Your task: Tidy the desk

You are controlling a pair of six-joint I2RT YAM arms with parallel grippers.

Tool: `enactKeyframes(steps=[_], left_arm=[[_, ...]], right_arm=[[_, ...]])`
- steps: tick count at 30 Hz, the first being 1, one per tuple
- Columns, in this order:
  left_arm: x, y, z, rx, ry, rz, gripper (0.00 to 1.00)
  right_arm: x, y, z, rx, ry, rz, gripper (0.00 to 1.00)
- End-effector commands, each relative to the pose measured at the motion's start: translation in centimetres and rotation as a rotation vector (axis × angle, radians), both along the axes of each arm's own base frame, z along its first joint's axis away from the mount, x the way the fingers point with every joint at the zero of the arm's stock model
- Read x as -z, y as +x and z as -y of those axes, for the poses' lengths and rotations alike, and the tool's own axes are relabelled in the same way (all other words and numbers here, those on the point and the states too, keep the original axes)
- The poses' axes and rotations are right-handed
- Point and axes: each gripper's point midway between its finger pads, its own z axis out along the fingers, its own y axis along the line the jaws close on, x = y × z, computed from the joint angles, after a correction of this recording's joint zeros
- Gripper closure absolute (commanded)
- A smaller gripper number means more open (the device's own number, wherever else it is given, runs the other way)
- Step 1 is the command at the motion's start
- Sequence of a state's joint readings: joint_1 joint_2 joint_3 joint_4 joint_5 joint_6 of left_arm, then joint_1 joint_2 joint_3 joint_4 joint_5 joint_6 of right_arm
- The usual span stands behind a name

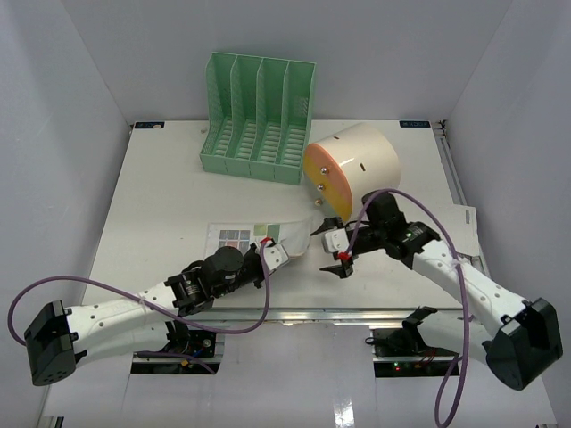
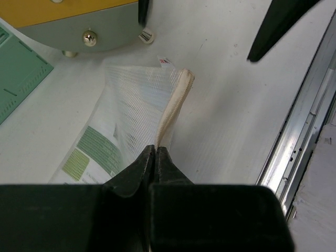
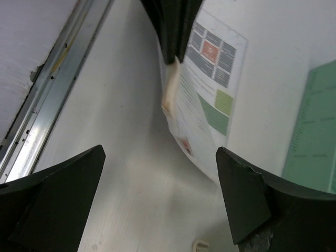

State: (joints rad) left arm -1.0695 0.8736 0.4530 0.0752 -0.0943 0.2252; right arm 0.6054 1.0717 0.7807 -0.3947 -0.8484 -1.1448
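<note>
The white desk (image 1: 161, 205) holds a translucent mesh pouch (image 1: 287, 239) with a printed sheet (image 1: 236, 237) in it, near the front middle. My left gripper (image 1: 272, 254) is shut on the pouch's cream zipper edge (image 2: 170, 113) and lifts that edge off the desk (image 2: 236, 105). My right gripper (image 1: 337, 251) is open and empty just right of the pouch. In the right wrist view the pouch (image 3: 197, 113) hangs ahead of my open right gripper (image 3: 157, 202), above the desk (image 3: 115, 157).
A green slotted file rack (image 1: 259, 116) stands at the back. A cream cylindrical drawer box (image 1: 352, 169) with an orange face lies on its side right of it, close behind my right gripper. A metal rail (image 1: 357, 314) runs along the front edge.
</note>
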Motion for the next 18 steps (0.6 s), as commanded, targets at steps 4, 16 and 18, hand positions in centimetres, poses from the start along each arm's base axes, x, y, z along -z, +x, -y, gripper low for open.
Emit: enactKeyframes(steps=[4, 16, 18], left_arm=[[-2.4, 0.0, -0.5, -0.02, -0.074, 0.021, 1.0], [-2.8, -1.1, -0.6, 0.0, -0.147, -0.022, 1.0], [-2.5, -1.1, -0.4, 0.002, -0.15, -0.035, 0.94]], right_arm=[[1.7, 2.4, -3.9, 0.05, -0.054, 0.188, 0.03], [0.9, 4.4, -6.2, 0.099, -0.023, 0.154, 0.92], [0.7, 4.0, -6.0, 0.094, -0.015, 0.156, 0.92]])
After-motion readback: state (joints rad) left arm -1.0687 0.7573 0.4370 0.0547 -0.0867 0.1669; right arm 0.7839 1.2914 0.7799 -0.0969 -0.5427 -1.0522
